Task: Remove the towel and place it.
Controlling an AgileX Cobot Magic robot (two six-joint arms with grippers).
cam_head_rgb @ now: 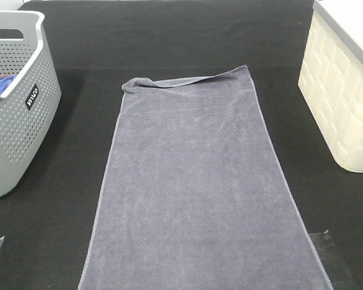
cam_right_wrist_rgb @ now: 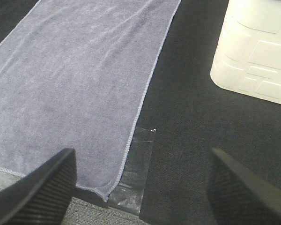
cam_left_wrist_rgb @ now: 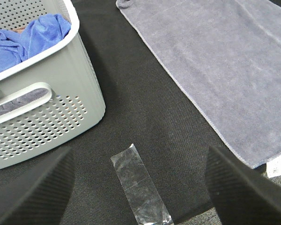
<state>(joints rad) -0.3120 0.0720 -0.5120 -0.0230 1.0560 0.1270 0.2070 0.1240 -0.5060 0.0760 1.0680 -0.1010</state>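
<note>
While both our grippers, left (cam_left_wrist_rgb: pixel 139 187) and right (cam_right_wrist_rgb: pixel 140 187), hung with fingers spread wide and holding nothing, the grey-lavender towel (cam_head_rgb: pixel 196 187) lay flat on the black table (cam_head_rgb: pixel 169 36) between basket (cam_head_rgb: pixel 18 127) and cream bin (cam_head_rgb: pixel 342 90), one far corner folded over.

I see one black label with white letters on the side of the grey basket (cam_head_rgb: pixel 15 127) to my left; the letters look like "MINCO", though they are too small to be sure. A small white tag (cam_left_wrist_rgb: pixel 275 167) sits at the towel (cam_left_wrist_rgb: pixel 225 70) corner, its print unreadable
</note>
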